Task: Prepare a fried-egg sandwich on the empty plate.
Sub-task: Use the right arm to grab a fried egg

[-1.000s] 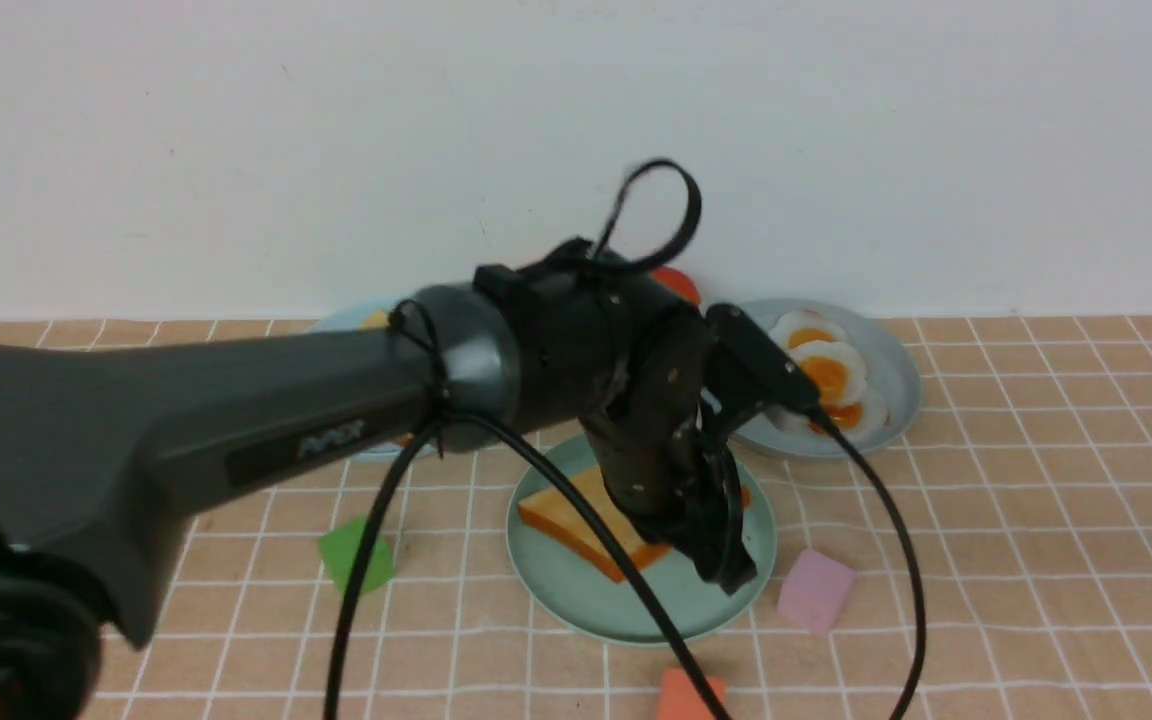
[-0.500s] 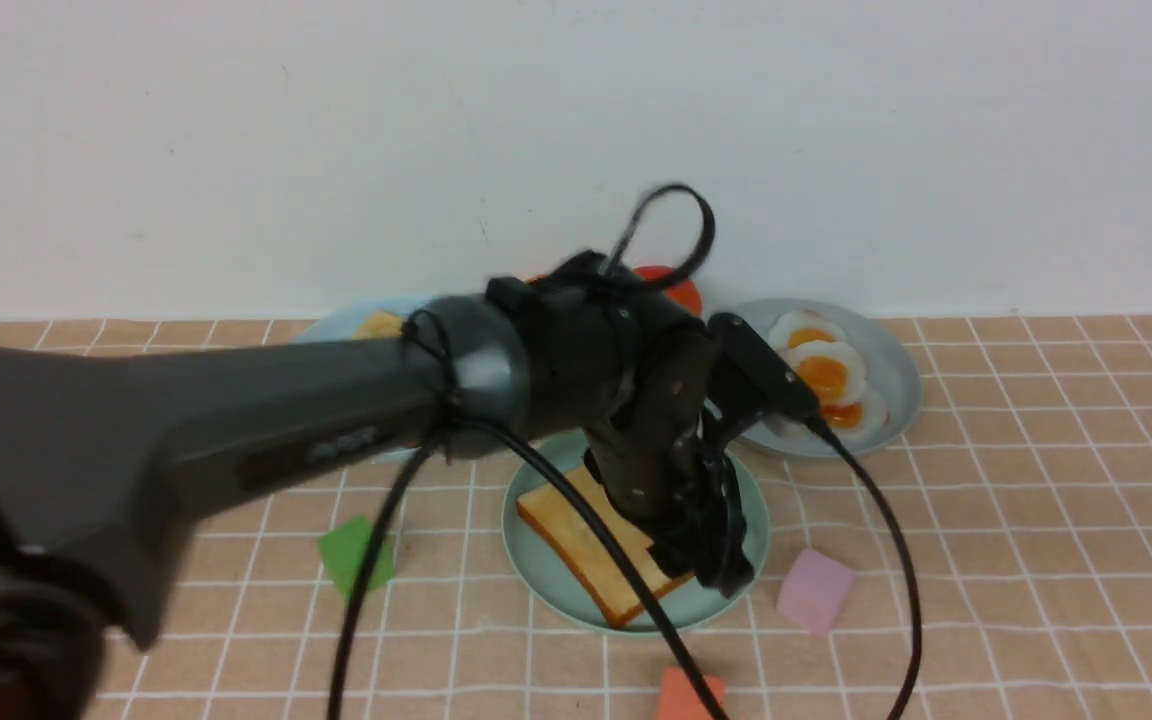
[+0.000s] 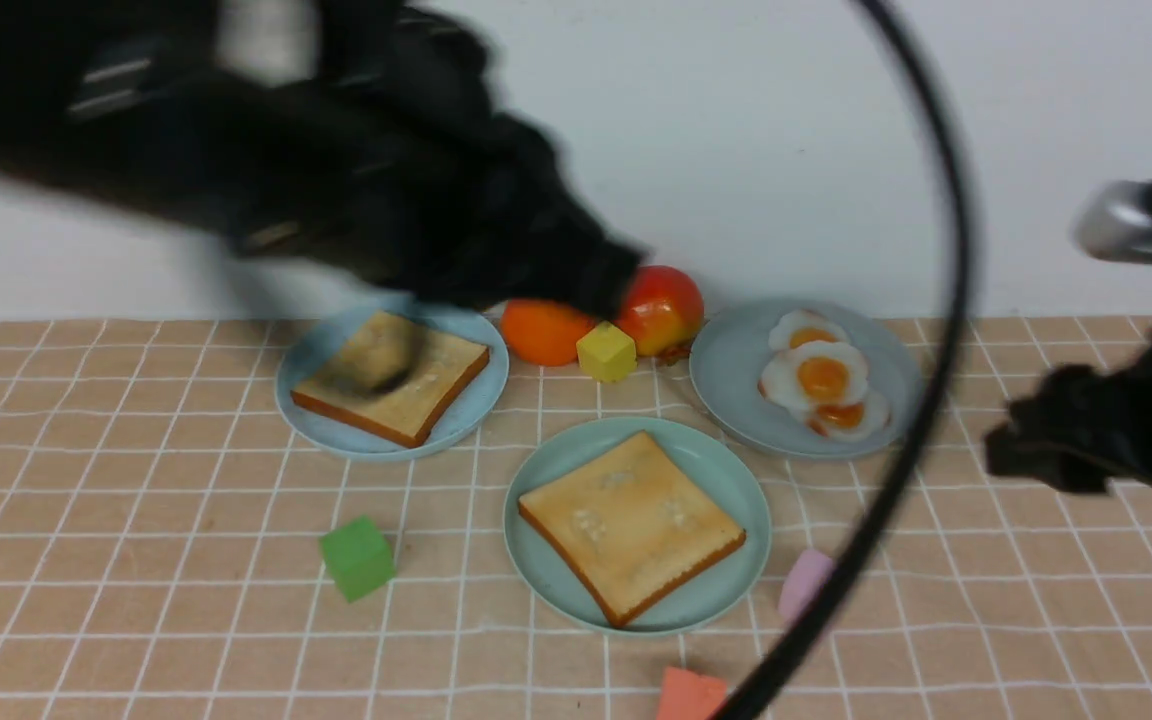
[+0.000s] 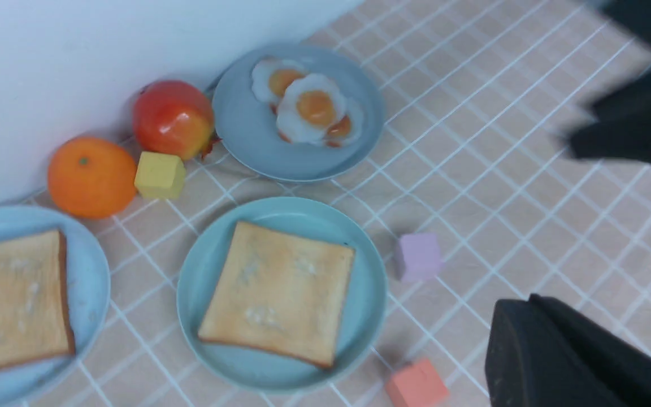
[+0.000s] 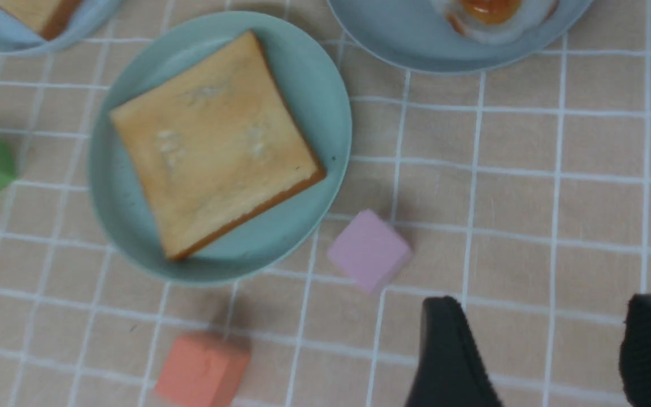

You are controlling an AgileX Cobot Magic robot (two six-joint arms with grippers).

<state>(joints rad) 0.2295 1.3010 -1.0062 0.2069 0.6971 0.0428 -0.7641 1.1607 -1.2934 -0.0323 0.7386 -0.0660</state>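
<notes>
Matt and smooth: round mint-green plate (image 3: 726,480). Dry, dull, finely pitted: square golden-brown toast slice (image 3: 631,520), possibly foam. Glossy, with a highlight: red-yellow pomegranate (image 3: 666,305). Soft, matt cloth: peach white-checked table cover (image 3: 136,600). Matt, smooth-faced: small green cube (image 3: 358,557).

- This is likely a robot test room, not a real kitchen, though little of it shows.
- A plain white wall (image 3: 786,150) stands behind a peach cloth with white squares (image 3: 136,450).
- The shiny fried eggs (image 3: 821,378) look like toys.
- A small green block (image 3: 357,557) and a small pink block (image 5: 369,250) lie about.
- A big black robot arm (image 3: 336,180) hangs above.
</notes>
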